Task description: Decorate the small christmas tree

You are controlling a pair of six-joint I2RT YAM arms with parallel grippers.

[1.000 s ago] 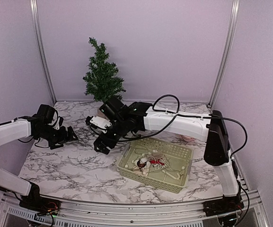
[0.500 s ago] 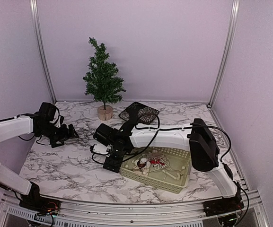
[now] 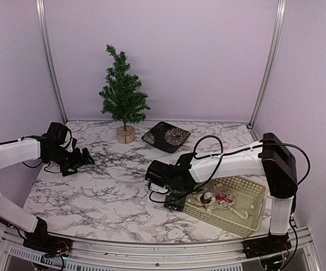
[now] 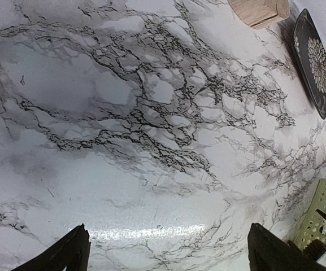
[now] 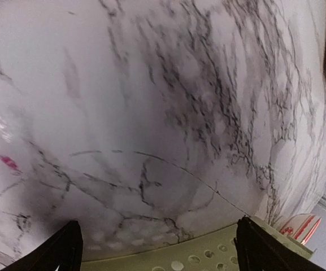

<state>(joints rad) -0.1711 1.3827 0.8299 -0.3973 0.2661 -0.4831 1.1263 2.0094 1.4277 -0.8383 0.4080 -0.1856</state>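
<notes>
The right gripper (image 3: 173, 201) had its fingers (image 5: 66, 248) spread wide with nothing between them. Through the gap I saw only marble and, just under the tips, the perforated rim of the pale green basket (image 3: 247, 217). It hung low at the basket's left corner, pushing against it. Inside the basket lay a tangle of small ornaments (image 3: 213, 199), red and white among them, too small to sort out. On the far side the left gripper (image 3: 82, 160) was likewise wide open and empty, poised over bare table (image 3: 95, 197), well apart from everything.

At the back, near the wall, the small christmas tree (image 3: 122, 93) stood upright on its log-slice base (image 3: 125, 134). A dark patterned plate (image 3: 165, 136) lay just beside it to the right. I made out nothing hanging on the branches, though a small piece might have escaped me at that distance.

To my eye the work was at its first step, pushing the basket to the right. The next move seemed to call for the right gripper to keep pushing the basket aside from outside it. Later it would need to close on one piece without dragging its neighbours, then carry it across to the tree, clear of the plate. The thin trunk and light base looked easy to tip, so I judged the hanging would want a gentle touch.
</notes>
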